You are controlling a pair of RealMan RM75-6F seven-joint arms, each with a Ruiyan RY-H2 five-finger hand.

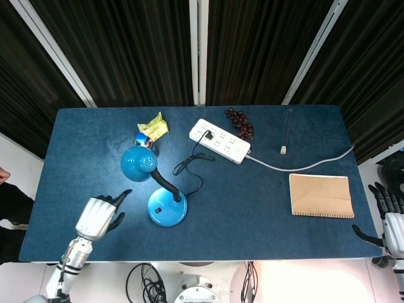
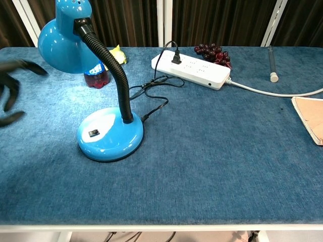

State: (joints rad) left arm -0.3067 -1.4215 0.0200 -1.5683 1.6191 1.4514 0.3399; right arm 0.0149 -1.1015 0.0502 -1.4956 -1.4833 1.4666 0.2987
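At the lower left of the head view, the left hand (image 1: 96, 218) is seen with silver ribbed back and dark fingers spread, nothing held, just left of the lamp (image 1: 167, 210). The lamp's glossy blue round base (image 2: 110, 134) sits on the blue felt-like surface (image 2: 212, 151), its black corrugated gooseneck (image 2: 112, 65) curving up to a domed shade (image 2: 63, 40). At the right edge, the right hand (image 1: 386, 218) hangs off the surface, fingers apart. Farther back lies a white rectangular power strip (image 1: 219, 140).

Even bright light, left hand (image 2: 12, 93) seemingly motion-blurred
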